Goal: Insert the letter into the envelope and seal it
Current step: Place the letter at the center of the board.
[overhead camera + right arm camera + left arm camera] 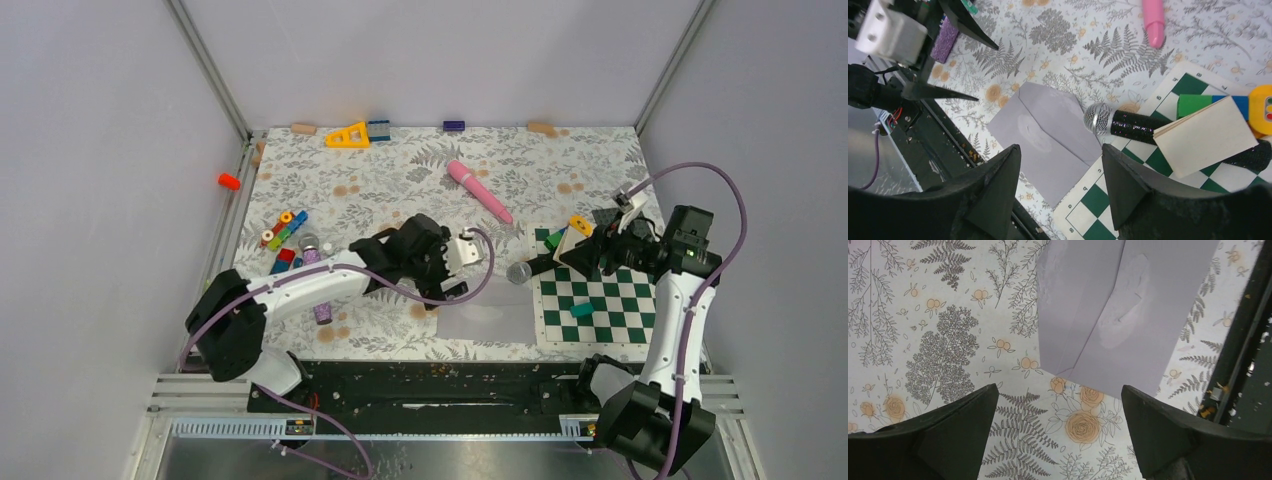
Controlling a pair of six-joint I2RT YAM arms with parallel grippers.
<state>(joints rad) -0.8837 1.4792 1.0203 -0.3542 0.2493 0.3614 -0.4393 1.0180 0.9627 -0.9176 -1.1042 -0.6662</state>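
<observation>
Standing at the near edge, I find the envelope [487, 320] lying flat on the counter [400, 180] at 6 o'clock, close to the front rail. Its right end is hard against the checkerboard mat [600, 310]; I cannot tell whether the two overlap. The pointed flap is open, spread out flat away from the body on the far side. The folded letter lies on the microphone over the mat, and the envelope shows an oval rumple ( possibly only handling marks).

The left fingers [968, 415] are spread wide and hold nothing. They are poised just off the envelope's short edge at 10 o'clock of it, and the spread probably suits pressing along the flap or taking that edge.

The right fingers [998, 185] are likewise apart and empty, raised at 2 o'clock of the envelope above the mat's far corner. That height likely keeps them clear of the microphone [1148, 127] and the folded letter [1208, 135] leaning on it.

The microphone's head sits very near the envelope's far corner, so a careless sweep could drag it across the paper.
</observation>
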